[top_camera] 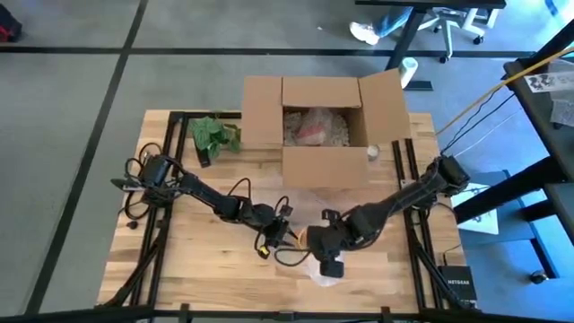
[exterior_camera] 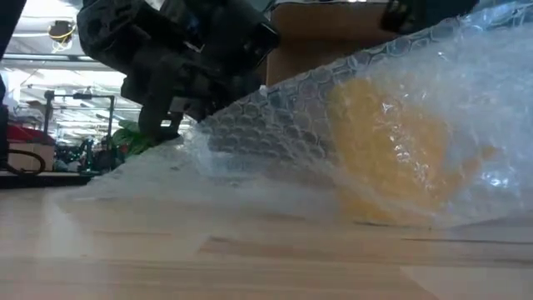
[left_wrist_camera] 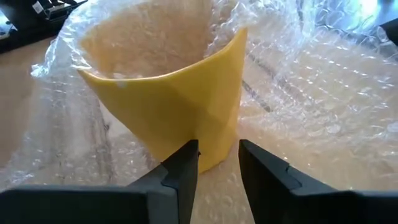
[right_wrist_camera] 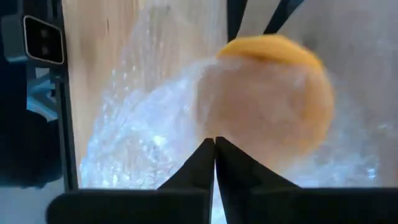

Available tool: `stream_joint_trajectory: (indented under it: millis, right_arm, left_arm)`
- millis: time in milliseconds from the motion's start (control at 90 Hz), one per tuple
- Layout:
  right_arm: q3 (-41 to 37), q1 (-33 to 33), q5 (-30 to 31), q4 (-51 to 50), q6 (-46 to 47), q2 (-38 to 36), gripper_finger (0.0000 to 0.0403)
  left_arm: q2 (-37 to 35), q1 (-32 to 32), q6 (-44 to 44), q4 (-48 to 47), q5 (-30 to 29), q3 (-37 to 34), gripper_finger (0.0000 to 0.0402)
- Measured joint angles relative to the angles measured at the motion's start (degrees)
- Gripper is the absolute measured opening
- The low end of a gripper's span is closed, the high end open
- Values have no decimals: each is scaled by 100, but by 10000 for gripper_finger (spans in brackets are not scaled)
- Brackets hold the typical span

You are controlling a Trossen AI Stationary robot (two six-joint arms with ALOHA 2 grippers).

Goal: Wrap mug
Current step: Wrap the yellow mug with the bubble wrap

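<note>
Lower centre of the frame: right pincer [right_wrist_camera: 215, 144] clenched on clear bubble wrap [right_wrist_camera: 146, 124] over yellow faceted mug [left_wrist_camera: 177, 106]; left pincer [left_wrist_camera: 217, 155] released beside it.

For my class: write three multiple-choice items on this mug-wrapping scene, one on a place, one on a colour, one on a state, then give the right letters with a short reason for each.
1. Where is the cardboard box on the table?
A. at the far edge, behind both arms
B. at the near edge, in front of the arms
C. on the floor

2. What colour is the mug?
A. blue
B. yellow
C. white

3. How do the right gripper's fingers stand?
A. wide apart
B. shut on the bubble wrap
C. out of view

Answers:
1 A, the high view shows the box beyond the arms.
2 B, the left wrist view shows a yellow mug ahead of the open left gripper.
3 B, the right wrist view shows the tips meeting on the wrap.
</note>
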Motion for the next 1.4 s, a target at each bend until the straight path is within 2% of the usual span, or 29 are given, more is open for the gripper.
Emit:
stream_joint_trajectory:
  millis: [300, 556, 944, 1178, 1400]
  right_arm:
    - [-296, -18, -24, 424, 0, 0, 0]
    - [-702, -222, -281, 1163, -208, 0, 0]
    - [-1332, -658, -1042, 2407, -622, 241, 0]
    - [-1325, -771, -1330, 2563, -806, 471, 0]
    - [-1280, -752, -1050, 2373, -766, 334, 0]
  left_arm:
    - [0, 0, 0, 48, 0, 0, 100]
    - [-2, 0, 6, 74, -1, -2, 100]
    - [-2, 0, 48, 87, -2, -1, 100]
    - [-4, 0, 46, 83, -2, 0, 100]
    - [-13, 0, 48, 85, -2, 0, 100]
